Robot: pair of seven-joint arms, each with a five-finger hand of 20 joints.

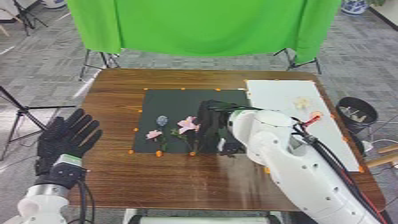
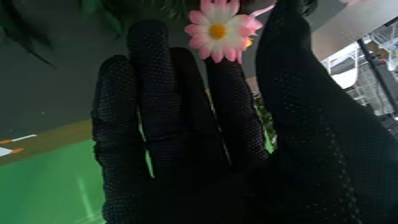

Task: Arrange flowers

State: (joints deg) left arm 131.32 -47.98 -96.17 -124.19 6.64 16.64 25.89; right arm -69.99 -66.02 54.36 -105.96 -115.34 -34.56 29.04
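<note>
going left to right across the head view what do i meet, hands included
left hand → blue flower → larger pink flower → right hand → pale yellow flower → black bin

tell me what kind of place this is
Probably an indoor robot test area or lab: a green cloth hangs behind the wooden table, black stands are set around it, and gray carpet covers the floor.

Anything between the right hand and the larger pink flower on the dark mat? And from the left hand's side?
Right hand: nothing visible between it and the larger pink flower. From the left hand, the blue flower and smaller pink flower lie on the near side of it, flanking the direct line.
</note>
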